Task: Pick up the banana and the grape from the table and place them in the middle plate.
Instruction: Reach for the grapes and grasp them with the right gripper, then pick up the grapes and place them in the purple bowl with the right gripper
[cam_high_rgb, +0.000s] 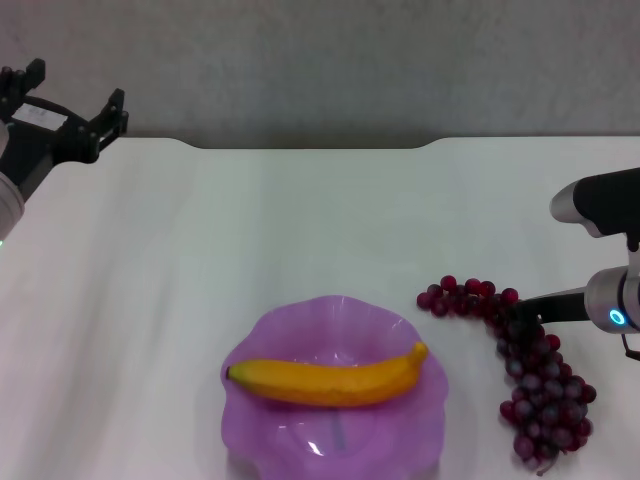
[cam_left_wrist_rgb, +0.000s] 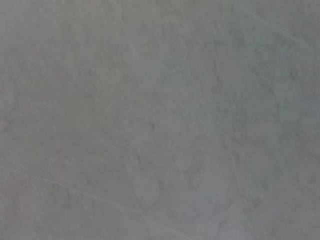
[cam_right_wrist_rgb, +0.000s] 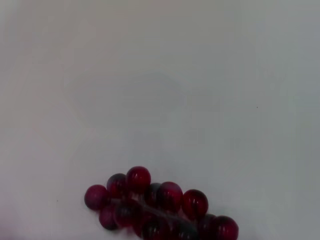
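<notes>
Inside the middle plate, only the banana; left gripper open, right gripper's jaw state unclear.

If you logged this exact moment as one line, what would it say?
banana: in middle plate | grape: on table | right gripper: at grape | left gripper: parked, far left

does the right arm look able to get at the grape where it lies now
Probably yes: the right gripper is already at the grape, which lies on the bare table beside the middle plate, nothing between them.
</notes>
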